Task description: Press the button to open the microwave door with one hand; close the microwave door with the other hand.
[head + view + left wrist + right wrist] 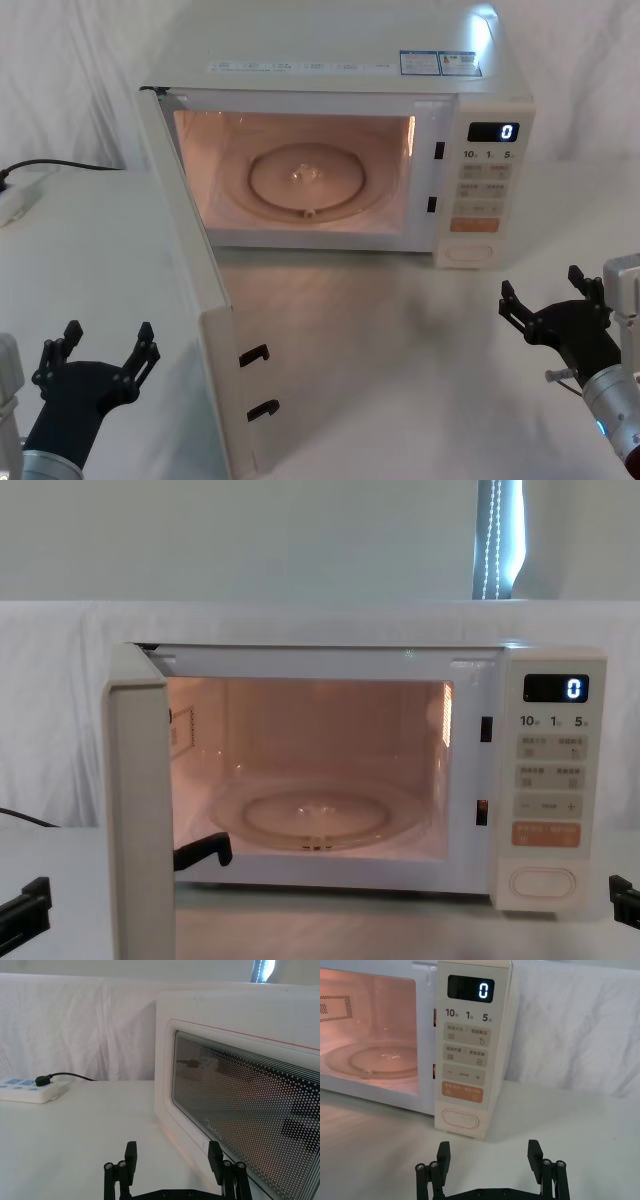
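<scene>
The left black, blocky gripper [105, 350] hovers low at the near left over the white cloth-covered table [400, 340], its fingers spread wide apart with nothing between them and touching nothing. It sits just to the left of the swung-out door, on the door's outer side; in the left wrist view its fingertips [131, 1152] point toward the window face without reaching it. The right black, blocky gripper [545, 305] hangs at the near right, its fingers likewise parted and empty, aimed at the control panel but apart from it.

The cream-white boxy microwave [340, 60] stands at the far middle of the table, front facing the robot, long axis running left to right. Its cream-white door with the dark dotted window [240, 1105] is hinged at the left and stands wide open, jutting toward the robot roughly square to the oven front, two dark latch hooks on its free edge. The cavity glows orange-pink, with a round glass turntable [312, 180] lying flat inside.

The wide cream pill-shaped button [460, 1120] lies at the bottom of the panel on the oven's right side, long axis horizontal, just below an orange rectangular key [463, 1092]. The black display [470, 988] at the panel's top reads 0.

A white power strip [32, 1089] with a black plug lies at the far left.
</scene>
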You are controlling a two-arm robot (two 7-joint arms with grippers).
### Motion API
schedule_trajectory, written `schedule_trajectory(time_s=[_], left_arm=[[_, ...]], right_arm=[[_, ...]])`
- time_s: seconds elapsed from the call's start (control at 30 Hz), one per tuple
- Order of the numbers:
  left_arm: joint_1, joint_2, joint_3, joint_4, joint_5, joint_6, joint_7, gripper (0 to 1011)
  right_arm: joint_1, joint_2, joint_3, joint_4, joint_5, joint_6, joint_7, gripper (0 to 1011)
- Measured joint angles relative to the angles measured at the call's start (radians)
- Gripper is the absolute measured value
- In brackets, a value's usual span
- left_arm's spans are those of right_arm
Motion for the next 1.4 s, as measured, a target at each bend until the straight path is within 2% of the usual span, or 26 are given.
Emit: schedule_trajectory(time_s=[0.13,0.17,0.23,0.27,0.37,0.47,0.53,0.63,0.77,0.9,0.93,1.03,1.4], left_arm=[[0.0,0.0,0.0,0.0,0.0,0.0,0.0,838],[0.0,0.0,0.0,0.0,0.0,0.0,0.0,838],[0.0,0.0,0.0,0.0,0.0,0.0,0.0,746],[0.0,0.0,0.0,0.0,0.0,0.0,0.0,746],[0.0,0.0,0.0,0.0,0.0,0.0,0.0,622],[0.0,0.0,0.0,0.0,0.0,0.0,0.0,540],[0.0,0.0,0.0,0.0,0.0,0.0,0.0,441],[0.0,0.0,0.0,0.0,0.0,0.0,0.0,383],[0.0,0.0,0.0,0.0,0.0,0.0,0.0,211],[0.0,0.0,0.0,0.0,0.0,0.0,0.0,133],[0.0,0.0,0.0,0.0,0.0,0.0,0.0,77],[0.0,0.0,0.0,0.0,0.0,0.0,0.0,0],[0.002,-0.002,-0.005,-0.005,-0.005,0.004,-0.006,0]], right_arm=[[0.0,0.0,0.0,0.0,0.0,0.0,0.0,1002],[0.0,0.0,0.0,0.0,0.0,0.0,0.0,1002],[0.0,0.0,0.0,0.0,0.0,0.0,0.0,1002],[0.0,0.0,0.0,0.0,0.0,0.0,0.0,1002],[0.0,0.0,0.0,0.0,0.0,0.0,0.0,1002],[0.0,0.0,0.0,0.0,0.0,0.0,0.0,1002],[0.0,0.0,0.0,0.0,0.0,0.0,0.0,1002],[0.0,0.0,0.0,0.0,0.0,0.0,0.0,1002],[0.0,0.0,0.0,0.0,0.0,0.0,0.0,1002],[0.0,0.0,0.0,0.0,0.0,0.0,0.0,1002],[0.0,0.0,0.0,0.0,0.0,0.0,0.0,1002],[0.0,0.0,0.0,0.0,0.0,0.0,0.0,1002],[0.0,0.0,0.0,0.0,0.0,0.0,0.0,1002]])
